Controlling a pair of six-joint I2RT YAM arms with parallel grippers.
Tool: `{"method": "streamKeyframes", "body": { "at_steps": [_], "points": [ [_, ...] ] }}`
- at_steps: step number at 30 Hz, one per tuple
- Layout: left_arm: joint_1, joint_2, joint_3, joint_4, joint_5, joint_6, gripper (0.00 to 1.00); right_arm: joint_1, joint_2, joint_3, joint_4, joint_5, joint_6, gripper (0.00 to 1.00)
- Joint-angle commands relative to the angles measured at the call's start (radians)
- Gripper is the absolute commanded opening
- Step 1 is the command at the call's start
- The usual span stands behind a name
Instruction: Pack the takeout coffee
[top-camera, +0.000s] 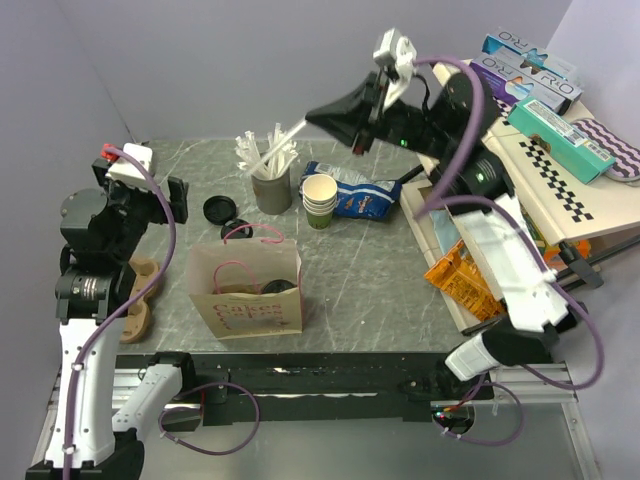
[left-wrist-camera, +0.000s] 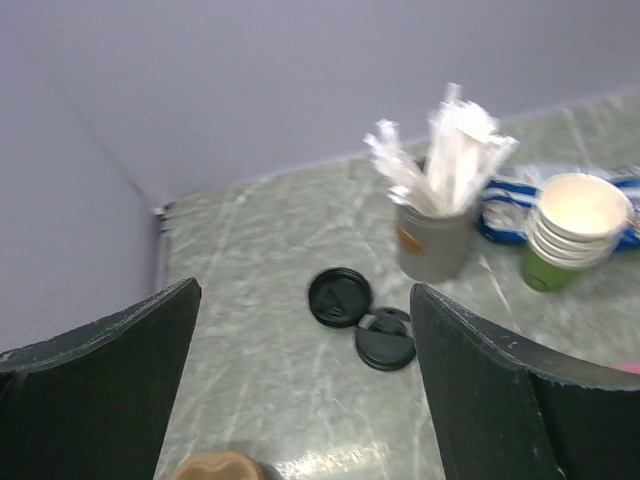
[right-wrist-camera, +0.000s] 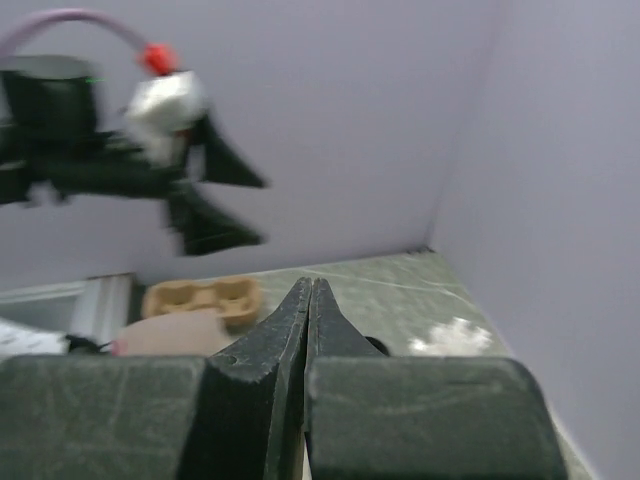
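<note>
Black right end effector (top-camera: 312, 118), clenched on a thin white straw, hangs high over the far straws (top-camera: 268, 150); left end effector (left-wrist-camera: 305, 295) gapes above loose lids (left-wrist-camera: 340, 297). The takeout coffee (top-camera: 280, 287) apparently sits inside the near paper bag (top-camera: 245, 305); a careless sweep could topple it.

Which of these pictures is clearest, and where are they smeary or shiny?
Top external view: sharpest and evenly lit. Left wrist view: smeared throughout, straw holder and cup stack soft-edged, a pale glare patch on the table. Right wrist view: the shut right pincer is fairly crisp; the left pincer behind it is blurred.
</note>
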Motion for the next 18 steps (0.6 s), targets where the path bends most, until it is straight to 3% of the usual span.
{"method": "streamKeyframes", "body": {
  "at_steps": [1, 5, 13, 14, 16, 17, 18],
  "points": [
    [0.023, -0.007, -0.001, 0.138, -0.137, -0.036, 0.92, 0.098, -0.105, -0.118, -0.096, -0.034, -0.043, 0.0],
    [0.048, -0.004, 0.005, 0.149, -0.12, -0.05, 0.93, 0.196, -0.151, -0.216, -0.133, -0.014, -0.091, 0.0],
    [0.053, -0.027, 0.022, 0.11, -0.078, -0.048, 0.93, 0.27, -0.107, -0.315, -0.167, -0.007, -0.124, 0.0],
    [0.053, -0.028, 0.019, 0.104, -0.077, -0.047, 0.93, 0.273, -0.099, -0.318, -0.168, -0.004, -0.124, 0.04],
    [0.053, -0.035, 0.016, 0.106, -0.066, -0.051, 0.93, 0.28, -0.076, -0.333, -0.133, 0.022, -0.095, 0.24],
    [0.053, -0.033, 0.011, 0.109, -0.063, -0.057, 0.93, 0.279, -0.062, -0.321, -0.135, 0.026, -0.071, 0.36],
    [0.053, -0.033, 0.011, 0.11, -0.054, -0.062, 0.93, 0.28, -0.038, -0.274, -0.136, 0.032, -0.063, 0.56]
  ]
}}
